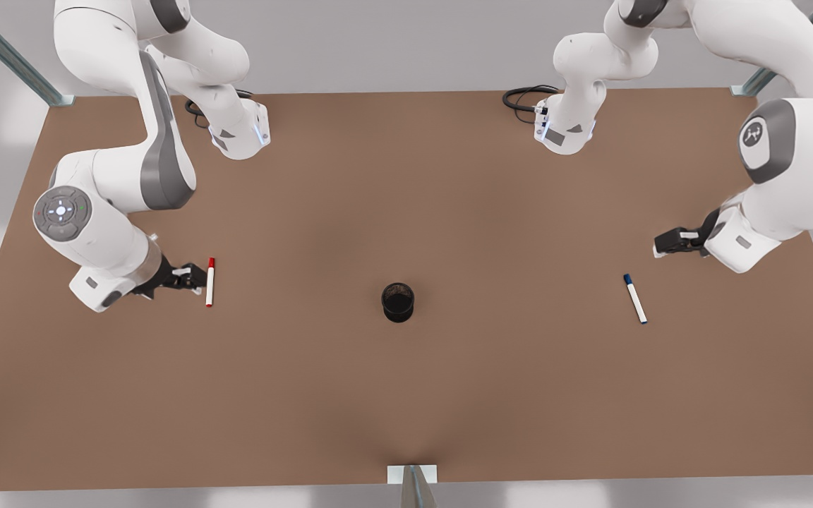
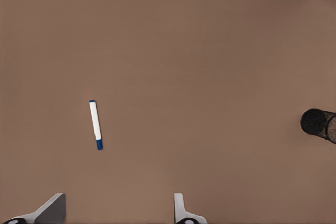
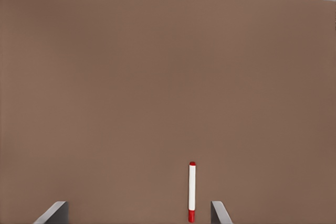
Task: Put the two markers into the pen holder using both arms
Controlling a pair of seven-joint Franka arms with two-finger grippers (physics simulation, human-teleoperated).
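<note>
**Both markers on the table, holder standing between them**

Front view: the pen holder (image 1: 398, 302) stands upright near the middle of the brown table (image 1: 406, 395), a small black mesh cup. Its inside reads as dark, and no marker stands in it. The red-capped marker (image 1: 209, 281) lies flat toward the front view's left, cap end pointing to the far edge. The right gripper (image 1: 193, 276) is still well above the table, beside it in the view, on the side away from the holder; it does not touch the barrel. The blue-capped marker (image 1: 635, 298) lies flat toward the front view's right, slightly slanted, well apart from the holder. The left gripper (image 1: 660, 247) hangs near it, toward the far side and apart from it. Two black cables lie coiled by the arm bases at the back of the table.

Left wrist view: the blue-capped marker (image 2: 95, 125) lies on bare table, clear of the two fingertips (image 2: 181, 211), which are spread wide with nothing between them. The pen holder (image 2: 317, 124) shows at the frame's edge (seen obliquely, its inside dark).

Right wrist view: the red-capped marker (image 3: 192, 191) lies well below, seen within the gap of the spread fingertips (image 3: 219, 213), nearer one than the other, touching neither. The gripper grasps nothing.
</note>
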